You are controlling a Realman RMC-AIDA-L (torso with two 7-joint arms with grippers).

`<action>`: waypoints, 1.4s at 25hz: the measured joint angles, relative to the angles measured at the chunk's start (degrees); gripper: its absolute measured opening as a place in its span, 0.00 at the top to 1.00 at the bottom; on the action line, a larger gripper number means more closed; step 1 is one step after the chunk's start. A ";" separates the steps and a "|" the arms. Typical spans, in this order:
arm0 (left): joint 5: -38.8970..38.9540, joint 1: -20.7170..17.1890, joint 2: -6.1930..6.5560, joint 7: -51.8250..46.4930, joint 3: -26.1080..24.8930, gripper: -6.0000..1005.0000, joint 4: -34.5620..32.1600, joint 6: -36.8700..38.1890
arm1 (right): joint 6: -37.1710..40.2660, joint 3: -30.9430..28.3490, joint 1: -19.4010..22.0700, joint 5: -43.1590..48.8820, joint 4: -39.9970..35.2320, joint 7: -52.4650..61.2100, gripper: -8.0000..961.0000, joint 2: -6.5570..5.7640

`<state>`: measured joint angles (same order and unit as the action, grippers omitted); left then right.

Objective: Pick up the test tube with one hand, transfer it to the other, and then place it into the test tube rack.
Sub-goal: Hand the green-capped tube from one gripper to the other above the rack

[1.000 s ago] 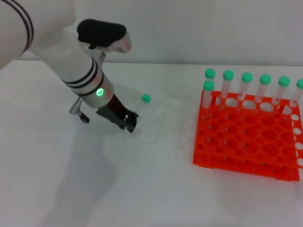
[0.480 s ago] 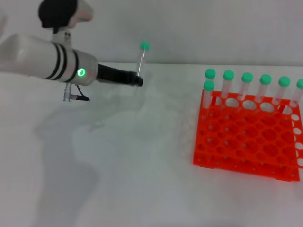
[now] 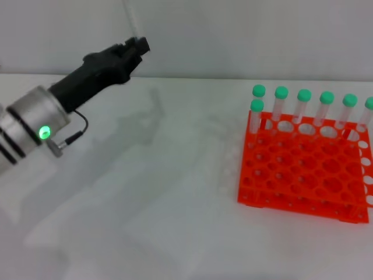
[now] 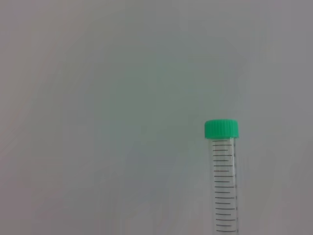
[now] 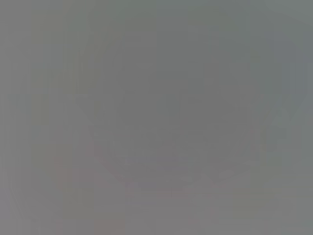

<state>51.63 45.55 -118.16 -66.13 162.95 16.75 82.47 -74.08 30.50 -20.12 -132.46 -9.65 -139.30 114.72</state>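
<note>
My left black two-fingered gripper, now raised to the frame's upper left from tabletop level 2 s ago, clamps the slim clear green-capped test tube upright, ready for handover w/ orange-red rack at right.

The test tube was clear, smooth plastic with fine black graduation marks printed on it, and its green cap had a ribbed, matt look. The test tube rack was bright orange-red plastic, a bit shiny. The left gripper looked like matt black plastic, probably, behind it a brushed silver metal wrist. The white table was smooth with a faint sheen.
</note>
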 joint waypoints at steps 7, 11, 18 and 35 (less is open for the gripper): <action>1.69 -4.62 -1.01 29.87 0.01 0.80 -13.61 9.73 | -3.40 2.81 3.01 8.95 -10.85 18.47 0.11 -2.75; -0.99 -4.07 -1.41 40.77 -0.03 0.80 -22.44 4.43 | -13.47 2.92 2.50 17.91 -14.49 26.11 0.11 -6.20; -1.64 -0.76 -1.68 43.35 -0.20 0.80 -32.07 -11.50 | -25.35 6.07 -0.58 30.99 -24.26 31.84 0.11 -6.65; -6.20 1.73 -2.42 48.71 -0.27 0.80 -37.91 -21.00 | -20.65 13.52 -7.90 35.65 -26.27 32.19 0.11 -2.28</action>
<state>45.43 47.29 -120.58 -17.42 162.67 -21.16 61.47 -94.73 44.01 -28.02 -96.81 -35.92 -107.11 112.44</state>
